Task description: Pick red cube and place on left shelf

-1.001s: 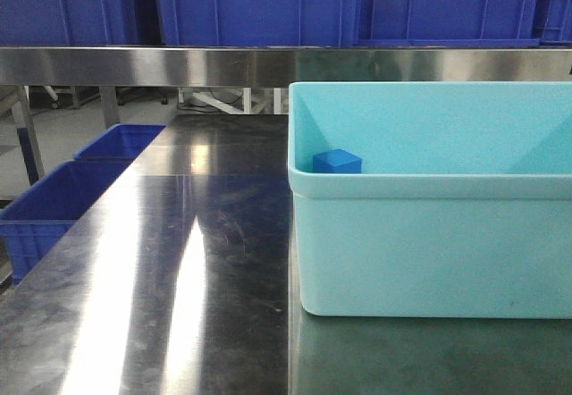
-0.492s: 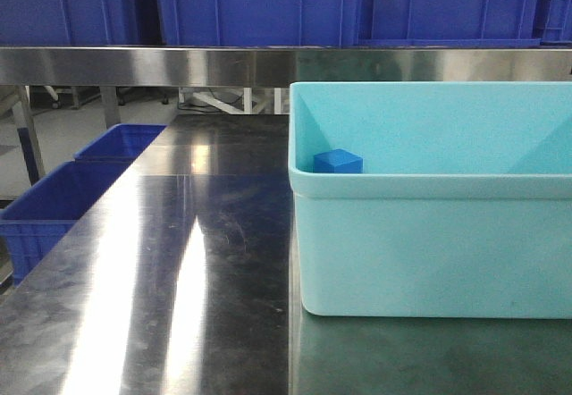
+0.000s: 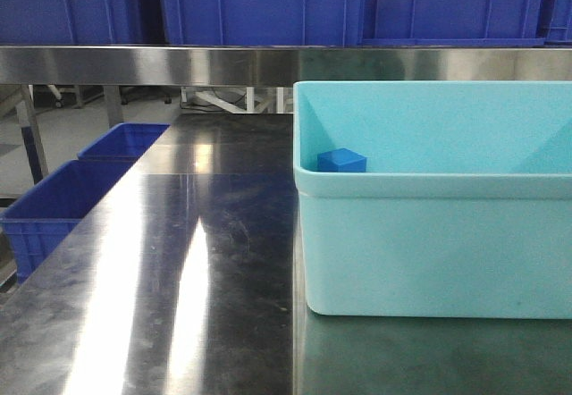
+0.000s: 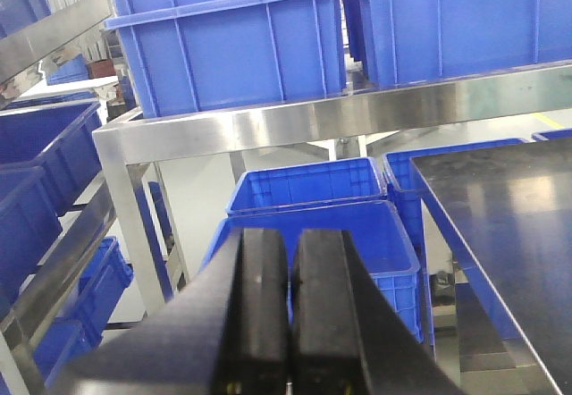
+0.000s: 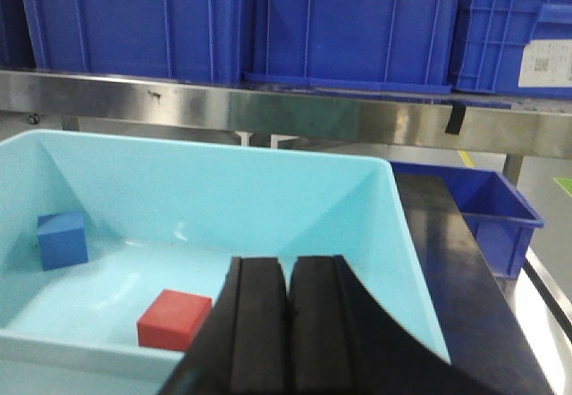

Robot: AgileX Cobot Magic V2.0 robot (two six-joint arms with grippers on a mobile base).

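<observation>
The red cube (image 5: pixel 174 320) lies on the floor of a pale cyan tub (image 5: pixel 393 234), near its front wall, seen only in the right wrist view. My right gripper (image 5: pixel 288 268) is shut and holds nothing. It hovers above the tub's front rim, just right of the cube and apart from it. In the front view the tub (image 3: pixel 429 243) hides the red cube. My left gripper (image 4: pixel 290 234) is shut and holds nothing, out past the table's left edge. The left shelf (image 4: pixel 45 37), steel rails with blue crates, runs along the left of the left wrist view.
A small blue cube (image 5: pixel 63 239) sits at the tub's back left corner (image 3: pixel 341 160). The steel worktable (image 3: pixel 179 261) carries the tub. Behind it a steel rail (image 3: pixel 179 64) bears blue crates (image 3: pixel 259 2). Blue crates (image 4: pixel 313 225) stand on the floor left of the table.
The whole front view has slid a few pixels to the right. Tub and blue cube keep their places relative to each other.
</observation>
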